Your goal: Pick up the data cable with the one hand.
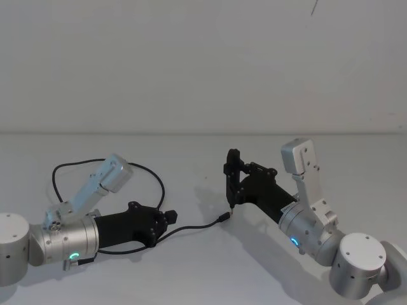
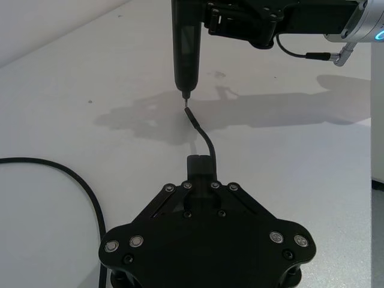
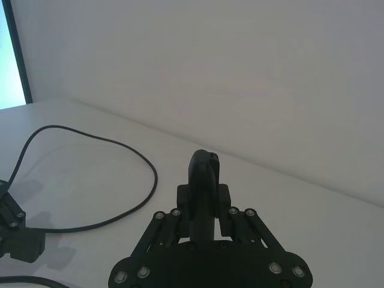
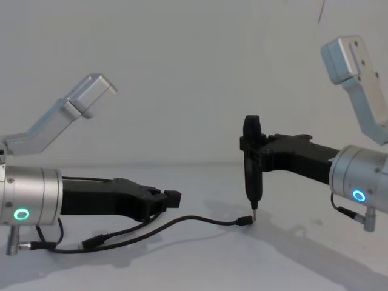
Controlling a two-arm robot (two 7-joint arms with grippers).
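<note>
Left gripper low over white tabletop, closed and empty above data cable. Cable runs ahead from beneath it toward right gripper; plug lies just beneath the tip of the screwdriver that gripper holds upright. Head view adds wide cable loop behind left gripper; chest view shows cable lying on tabletop.

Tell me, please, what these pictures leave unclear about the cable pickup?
- Far end of the data cable: head view, left arm covers it.
- Whether the right gripper's screwdriver touches the near plug: too small in head view.
- How the cable runs beneath the left gripper: left wrist view, its own body hides it.
</note>
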